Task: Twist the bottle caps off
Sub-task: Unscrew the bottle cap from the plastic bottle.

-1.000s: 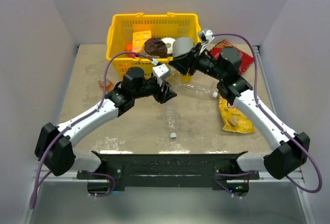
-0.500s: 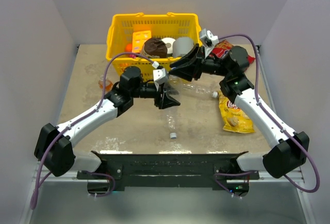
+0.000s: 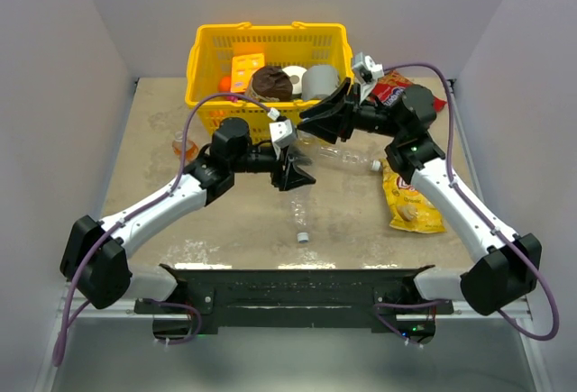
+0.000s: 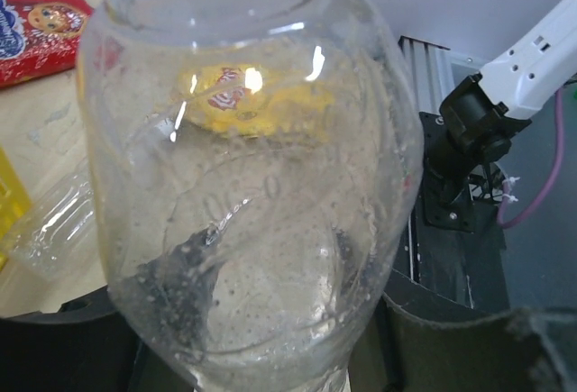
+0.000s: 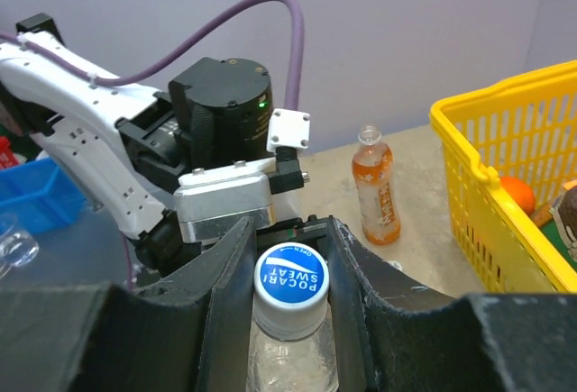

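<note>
**Two-arm cap removal, grasp stage.** Both arms are meeting just beyond the centre of the table (image 3: 162, 203), toward 12 o'clock. The left end effector (image 3: 296, 174) is clamping a clear bottle (image 4: 252, 212) by its body. The bottle is filling the left wrist view, with the fingers showing only as dark shapes at the lower corners. The right end effector (image 3: 311, 123) is reaching in from 3 o'clock. It is narrowed onto the bottle cap (image 5: 288, 286), with a finger (image 5: 230, 275) lying against each side of the blue-faced disc, which is sitting on the neck.

Around the left end effector:
- A capped clear bottle is lying at 6 o'clock.
- A second clear bottle (image 3: 347, 155) is lying on its side at 3 o'clock.
- An orange bottle (image 5: 376, 185), apparently uncapped, is standing at 9 o'clock.
- A yellow basket (image 3: 270, 45) is standing at 12 o'clock.

**Handling (judged).** The held bottle is looking empty and thin-walled, so it is probably light and easily dented, and its misted wall may be slippery. A firm but not crushing hold on the body is suiting it. The cap is small and rigid, and it is best gripped across its rim, square to the neck.
</note>
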### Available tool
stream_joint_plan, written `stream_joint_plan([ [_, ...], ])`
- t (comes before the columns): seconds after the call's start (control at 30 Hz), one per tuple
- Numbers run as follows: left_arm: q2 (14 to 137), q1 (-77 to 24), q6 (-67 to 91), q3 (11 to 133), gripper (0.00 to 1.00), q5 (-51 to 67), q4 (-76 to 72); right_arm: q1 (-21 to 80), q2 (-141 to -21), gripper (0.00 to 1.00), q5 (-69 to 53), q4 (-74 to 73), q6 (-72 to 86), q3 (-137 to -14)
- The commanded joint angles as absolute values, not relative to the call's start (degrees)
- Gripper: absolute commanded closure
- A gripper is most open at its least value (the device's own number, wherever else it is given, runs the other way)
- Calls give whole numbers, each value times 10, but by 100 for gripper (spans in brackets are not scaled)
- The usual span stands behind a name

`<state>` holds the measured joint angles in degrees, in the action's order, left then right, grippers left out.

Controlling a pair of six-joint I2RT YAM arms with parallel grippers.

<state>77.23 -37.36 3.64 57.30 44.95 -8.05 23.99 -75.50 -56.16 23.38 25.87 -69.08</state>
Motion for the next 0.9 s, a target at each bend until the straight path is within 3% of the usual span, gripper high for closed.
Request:
stream_joint_plan([
  [0.0,760,-387,18,599,74,418,-111,232,-722,52,-470,200,257,-675],
  [0.1,761,-388,17,600,74,400,-105,232,-697,40,-426,188,246,-667],
  [0.13,761,-387,17,601,74,396,-103,232,-691,31,-412,177,243,-667],
  [0.27,765,-387,18,603,74,367,-98,232,-668,22,-354,166,236,-662],
  [0.47,770,-387,18,608,74,298,-80,241,-645,23,-255,127,231,-672],
  [0.87,778,-387,21,613,74,279,-69,285,-687,26,-232,32,183,-731],
])
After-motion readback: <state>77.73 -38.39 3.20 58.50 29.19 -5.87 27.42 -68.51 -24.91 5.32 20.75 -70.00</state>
